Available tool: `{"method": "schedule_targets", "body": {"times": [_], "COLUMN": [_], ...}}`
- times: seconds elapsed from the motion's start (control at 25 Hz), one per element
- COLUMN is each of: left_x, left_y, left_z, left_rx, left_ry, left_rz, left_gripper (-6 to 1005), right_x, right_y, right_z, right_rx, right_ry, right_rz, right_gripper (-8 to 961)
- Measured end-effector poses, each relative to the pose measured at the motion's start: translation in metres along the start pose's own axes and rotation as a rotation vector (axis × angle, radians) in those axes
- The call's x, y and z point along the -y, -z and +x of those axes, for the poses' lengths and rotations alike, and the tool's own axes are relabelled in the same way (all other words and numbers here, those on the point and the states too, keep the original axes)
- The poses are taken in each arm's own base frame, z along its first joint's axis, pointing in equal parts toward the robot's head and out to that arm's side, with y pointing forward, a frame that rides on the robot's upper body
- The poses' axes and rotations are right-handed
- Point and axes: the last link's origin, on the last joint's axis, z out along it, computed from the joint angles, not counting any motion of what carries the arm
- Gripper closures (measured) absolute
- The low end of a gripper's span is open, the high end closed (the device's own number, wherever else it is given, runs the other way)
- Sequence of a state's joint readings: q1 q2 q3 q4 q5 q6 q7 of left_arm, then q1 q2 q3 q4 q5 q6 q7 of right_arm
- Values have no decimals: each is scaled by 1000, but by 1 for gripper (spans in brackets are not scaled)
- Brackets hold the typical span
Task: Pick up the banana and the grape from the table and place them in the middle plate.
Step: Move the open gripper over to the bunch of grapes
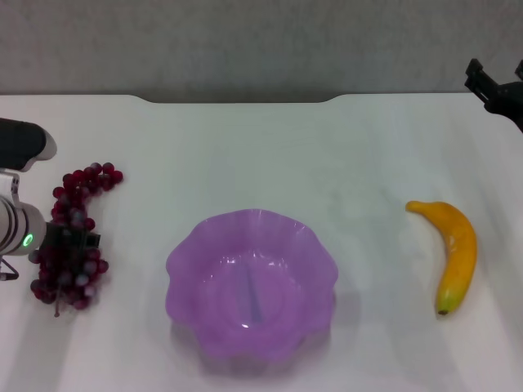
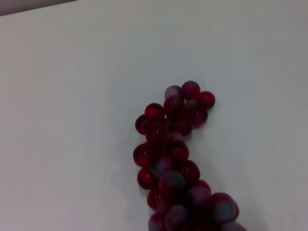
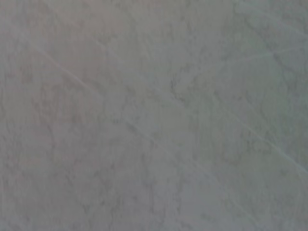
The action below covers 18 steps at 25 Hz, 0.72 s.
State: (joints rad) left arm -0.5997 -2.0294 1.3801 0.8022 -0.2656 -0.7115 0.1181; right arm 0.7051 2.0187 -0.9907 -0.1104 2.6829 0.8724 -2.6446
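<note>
The left gripper sits down on the grapes left of the plate; whether its fingers have clamped, I can't tell. Next: lift, carry rightward. The banana waits.

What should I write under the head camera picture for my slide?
Left gripper over the grape, banana lying right of the empty middle plate.

I read this as a lab test bench: bare white table with a notched far edge, plain grey wall behind, only staged props.
</note>
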Motion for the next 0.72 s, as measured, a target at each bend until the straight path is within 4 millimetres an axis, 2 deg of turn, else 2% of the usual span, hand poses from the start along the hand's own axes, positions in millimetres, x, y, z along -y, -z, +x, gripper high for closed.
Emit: {"method": "schedule_targets", "body": {"times": [0.12,0.56,0.72], "left_x": [1,-3,1], "left_y": [-1,-1,-1], "left_z": [-2,-4,-4], "left_rx": [10,29,30], "left_ry": [-3,-25,-30], "left_rz": [5,12,44], "left_gripper": [152,548,575], "right_x": [0,1,1], "right_y": [0,3,6], "right_z": [0,-1,-1], "right_rx": [0,17,31], "right_ry": [0,-9,-10], "right_rz": [0,-6,-11], "right_gripper": [65,64,64]}}
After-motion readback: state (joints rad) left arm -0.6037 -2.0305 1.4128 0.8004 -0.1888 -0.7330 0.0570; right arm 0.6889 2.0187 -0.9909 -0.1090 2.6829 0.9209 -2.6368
